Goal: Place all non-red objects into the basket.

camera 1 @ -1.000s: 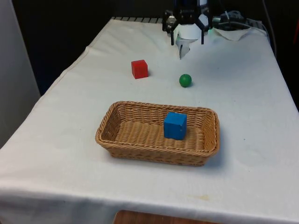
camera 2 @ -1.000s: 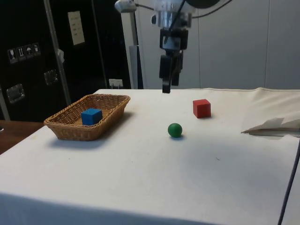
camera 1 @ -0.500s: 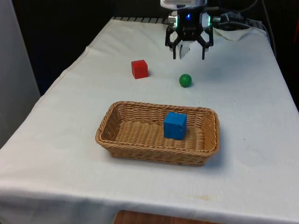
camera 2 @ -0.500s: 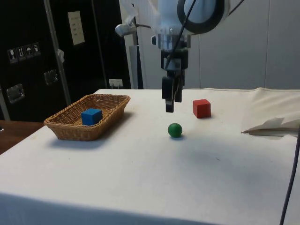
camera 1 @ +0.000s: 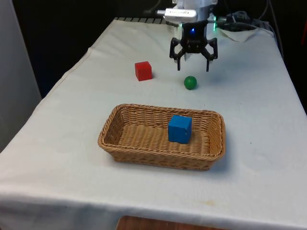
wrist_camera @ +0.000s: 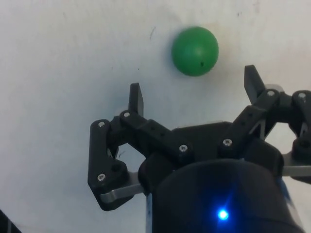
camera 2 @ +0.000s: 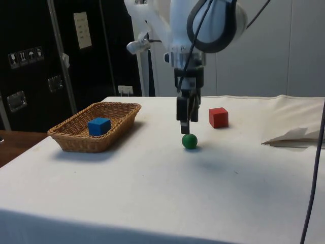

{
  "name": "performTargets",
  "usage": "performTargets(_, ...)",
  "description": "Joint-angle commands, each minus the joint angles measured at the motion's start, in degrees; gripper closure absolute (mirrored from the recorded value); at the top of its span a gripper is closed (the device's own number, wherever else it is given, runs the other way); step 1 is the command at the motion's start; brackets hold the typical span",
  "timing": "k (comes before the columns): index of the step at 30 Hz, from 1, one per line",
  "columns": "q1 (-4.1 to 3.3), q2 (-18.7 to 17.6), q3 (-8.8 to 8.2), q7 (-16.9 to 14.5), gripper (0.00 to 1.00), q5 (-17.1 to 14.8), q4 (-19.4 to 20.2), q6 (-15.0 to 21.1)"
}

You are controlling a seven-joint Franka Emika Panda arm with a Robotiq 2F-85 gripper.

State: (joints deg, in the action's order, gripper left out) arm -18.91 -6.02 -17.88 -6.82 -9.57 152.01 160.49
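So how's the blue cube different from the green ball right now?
The blue cube is flat-sided and sits inside the basket; the green ball is round, looks smaller, and lies out on the cloth under the open gripper. Neither is red, and neither is gripped.

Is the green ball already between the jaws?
No, the green ball rests on the cloth beyond the tips of the open gripper, untouched.
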Motion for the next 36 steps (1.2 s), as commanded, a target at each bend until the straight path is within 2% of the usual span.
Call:
performTargets(1,0.23,-0.2,1.03,-1.7,0.00,-2.7,0.0,0.5)
performTargets(3,0.29,-1.1,1.20,-1.8,0.00,-3.0,-0.2,0.8)
performTargets(4,0.00,-1.4,0.17,-0.3,0.00,-0.6,-0.3,0.6)
performTargets(5,0.34,-1.5,1.26,-1.8,0.00,-3.0,-0.3,0.9)
performTargets(12,1.09,-4.3,0.69,-2.5,0.00,-2.7,-1.8,1.5)
performTargets(13,0.29,-4.8,-0.34,-0.9,0.00,-0.8,-1.7,1.6)
performTargets(14,1.20,-4.7,0.69,-2.8,0.00,-2.9,-2.1,1.5)
performTargets(21,1.55,-8.3,0.57,-3.7,0.00,-3.7,-3.5,2.5)
performTargets(22,0.63,-8.9,-0.74,-2.3,0.00,-1.9,-3.8,2.1)
performTargets(23,1.55,-8.5,0.57,-3.7,0.00,-3.7,-3.6,2.6)
performTargets(30,1.95,-10.2,0.86,-3.9,0.00,-4.0,-4.0,3.1)
performTargets(31,0.69,-10.8,-0.74,-2.3,0.03,-2.2,-4.1,2.8)
performTargets(32,1.95,-10.4,0.86,-4.0,0.03,-4.1,-4.0,3.1)
performTargets(35,2.01,-10.8,0.92,-4.2,0.32,-4.4,-4.2,3.2)
performTargets(36,2.01,-10.9,0.92,-4.2,0.55,-4.4,-4.2,3.2)
